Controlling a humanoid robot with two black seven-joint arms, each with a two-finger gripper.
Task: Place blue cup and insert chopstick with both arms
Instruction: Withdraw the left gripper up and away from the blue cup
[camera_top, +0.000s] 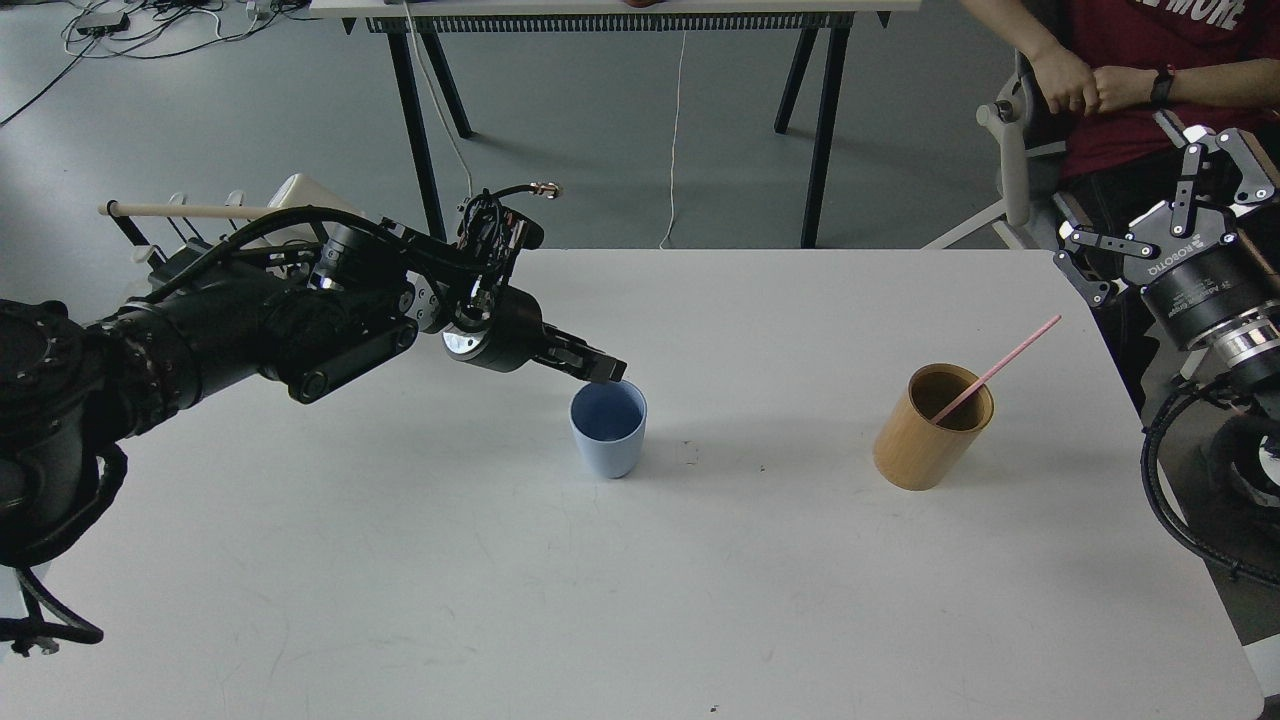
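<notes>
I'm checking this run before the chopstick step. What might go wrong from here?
1. The left pincer hangs right over the back rim of the small pale-blue tapered cup; a low withdrawal may tip it.
2. The thin pink-red chopstick leans loosely in the tan wooden cylindrical cup; pulling it sideways with the open right pincer may topple that cup.

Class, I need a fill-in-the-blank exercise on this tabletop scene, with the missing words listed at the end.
1. The blue cup stands ____ on the white table.
2. The pink chopstick leans inside the ____ wooden cup.
3. The left gripper hangs just above the blue cup's ____.
4. The right gripper, off the table's right edge, holds ____.

Missing words: upright; tan; rim; nothing
</notes>
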